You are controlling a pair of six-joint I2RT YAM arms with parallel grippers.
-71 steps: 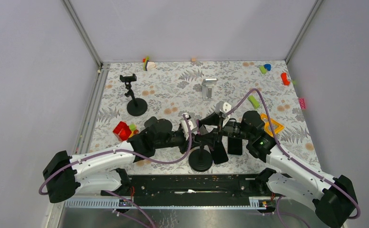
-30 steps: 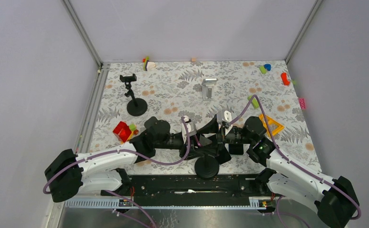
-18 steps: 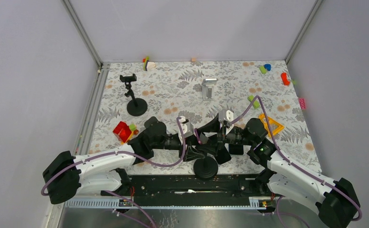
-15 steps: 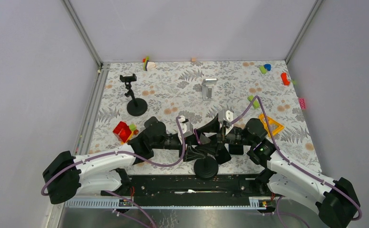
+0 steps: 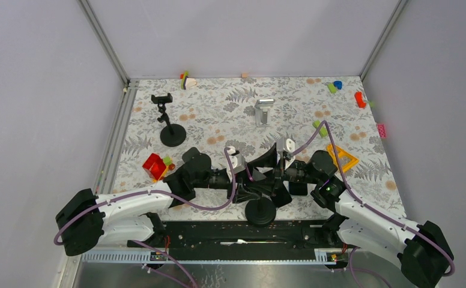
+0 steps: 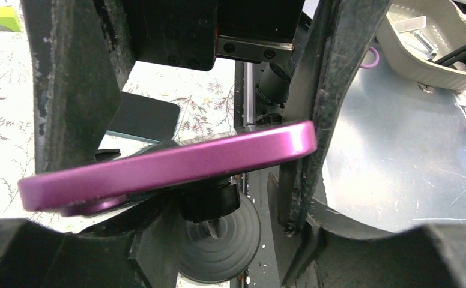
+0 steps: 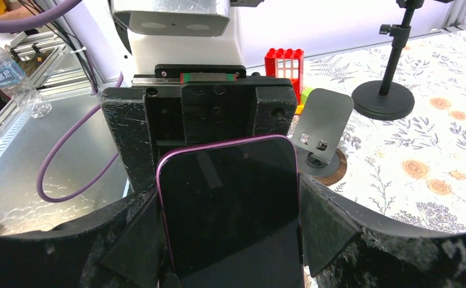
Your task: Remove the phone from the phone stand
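Phone: purple, above stand, near surface edge.
Right claw: closed on phone's sides.
Left claw: half open astride stand's holder; grip unclear.
Bottle label: unreadable.
Nearby: red blocks.

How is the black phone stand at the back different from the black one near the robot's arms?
The back stand has an empty clamp, but the near stand has the purple phone on top. The back stand is all alone, but the near stand has the left arm and right arm reaching in around it. Both are black with round bases.
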